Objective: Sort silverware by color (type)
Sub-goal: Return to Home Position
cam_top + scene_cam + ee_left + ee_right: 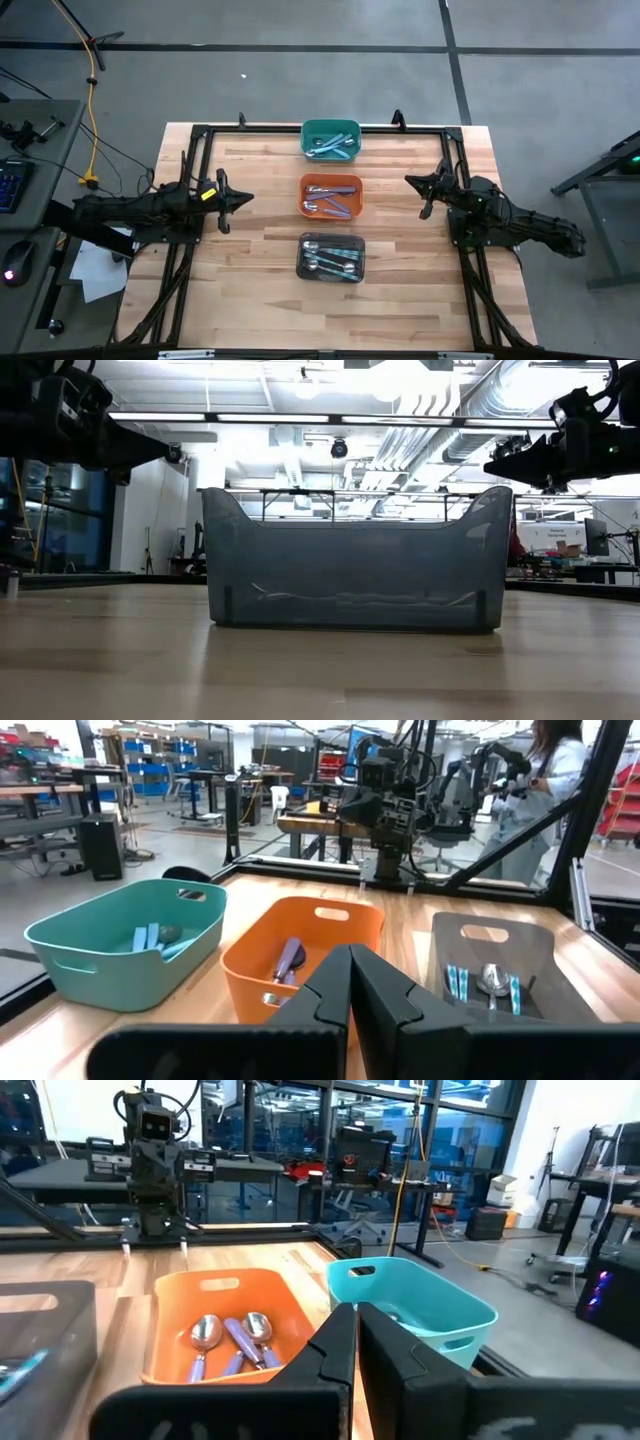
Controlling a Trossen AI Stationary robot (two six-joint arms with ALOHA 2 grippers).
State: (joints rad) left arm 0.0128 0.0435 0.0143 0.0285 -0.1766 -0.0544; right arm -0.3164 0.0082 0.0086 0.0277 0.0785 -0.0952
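Nearest on the wooden desk (250,290) is the black bin (301,258), which holds the spoons with pale patterned handles (330,263). Behind it, mid-desk, the orange bin (331,178) holds the lavender-handled spoons (240,1342). Farthest back, the teal bin (331,125) holds the blue-handled spoons (333,148). The left claw (247,200) hovers left of the orange bin and the right claw (410,181) right of it. Both are well apart from the bins, fingers pressed narrow, holding nothing.
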